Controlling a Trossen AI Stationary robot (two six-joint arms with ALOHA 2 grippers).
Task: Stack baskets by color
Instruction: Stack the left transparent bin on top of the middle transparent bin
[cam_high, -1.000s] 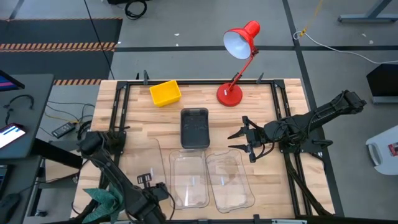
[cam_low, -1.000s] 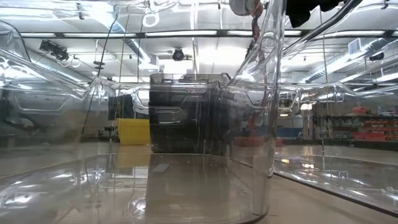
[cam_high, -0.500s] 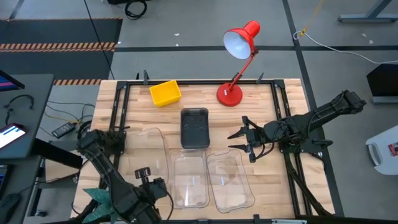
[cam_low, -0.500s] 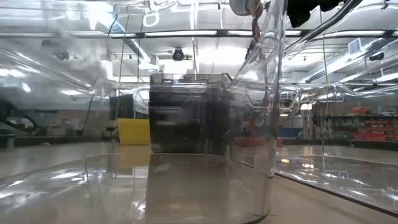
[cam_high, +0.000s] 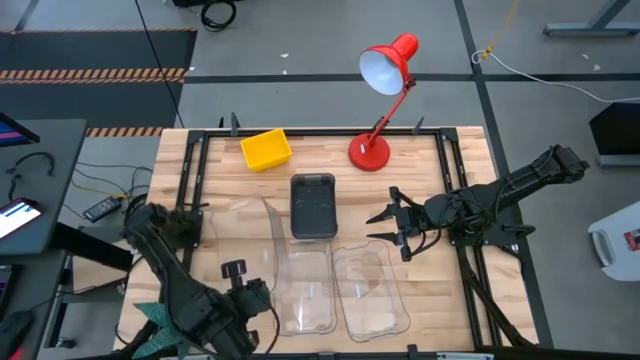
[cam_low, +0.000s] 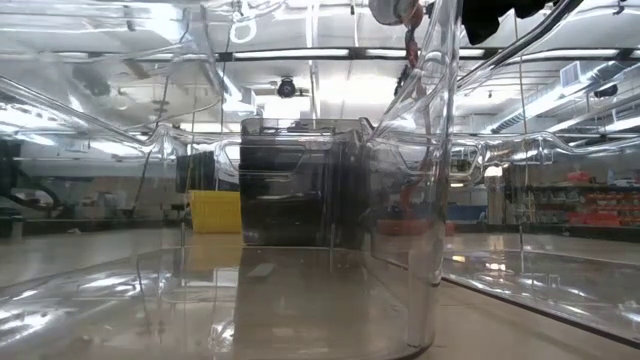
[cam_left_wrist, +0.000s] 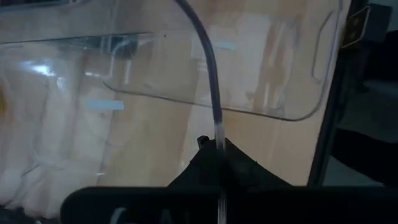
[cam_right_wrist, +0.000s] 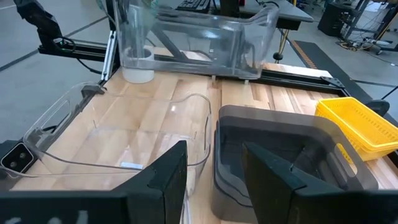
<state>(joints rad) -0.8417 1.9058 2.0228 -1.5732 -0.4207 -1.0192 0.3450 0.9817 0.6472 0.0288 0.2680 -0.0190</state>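
Legible text, labels, brands, numbers, signs: none showing in any view. The baskets, the lamp and the worktop are bearing no readable marking. Shelving in the room behind the worktop is showing only blurred colour. A lit screen beside the worktop is displaying content too small to read.

The left gripper (cam_high: 262, 298) sits half hidden behind the raised clear basket (cam_high: 252, 225); the red desk lamp (cam_low: 392, 10) is in full view.

Glossy clear plastic baskets (cam_high: 303, 290), pale wood table (cam_high: 450, 170)
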